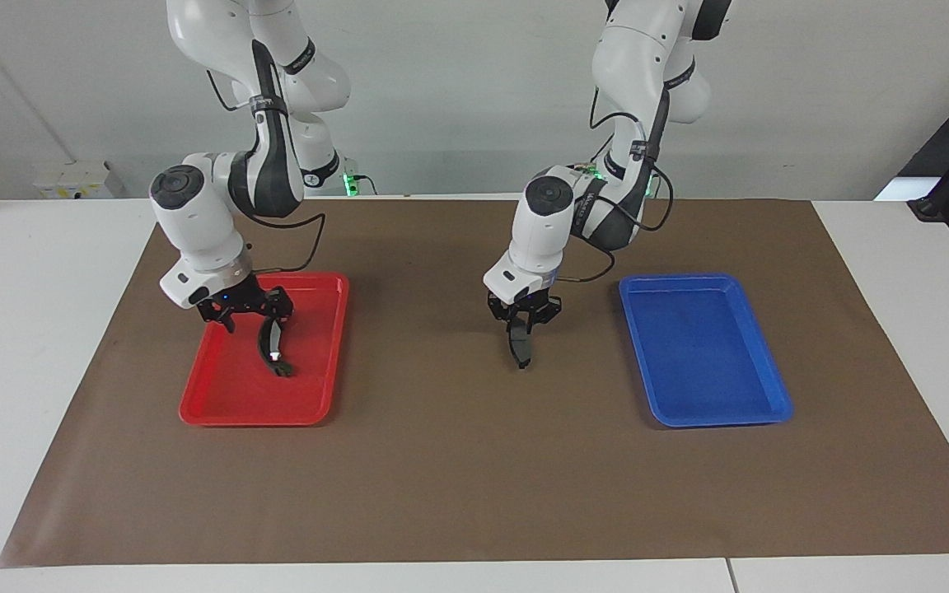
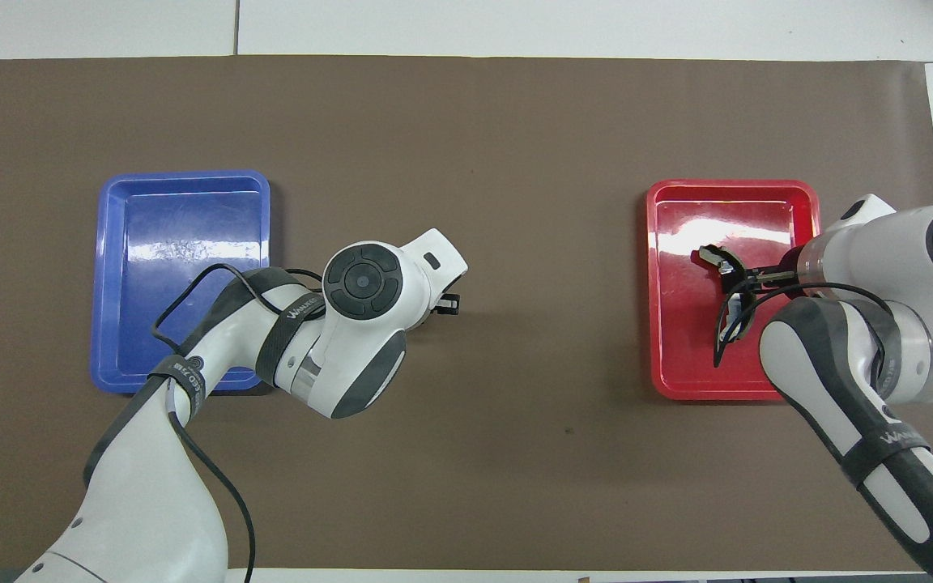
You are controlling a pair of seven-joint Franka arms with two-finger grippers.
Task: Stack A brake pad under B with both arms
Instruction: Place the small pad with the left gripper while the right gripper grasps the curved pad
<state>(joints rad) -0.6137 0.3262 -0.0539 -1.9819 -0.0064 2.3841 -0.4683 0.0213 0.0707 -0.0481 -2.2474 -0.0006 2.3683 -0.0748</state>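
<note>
My right gripper (image 1: 250, 311) is over the red tray (image 1: 219, 409) and is open. My left gripper (image 1: 524, 317) is over the brown mat between the two trays and is shut on the A brake pad (image 1: 520, 347), which is well above the mat. In the overhead view the hand hides A; only the left gripper's tip (image 2: 446, 304) shows.
A blue tray (image 1: 722, 418) with nothing in it lies toward the left arm's end of the table; it also shows in the overhead view (image 2: 110, 243). The red tray (image 2: 677, 372) lies toward the right arm's end. A brown mat (image 1: 458, 478) covers the table between and around the trays.
</note>
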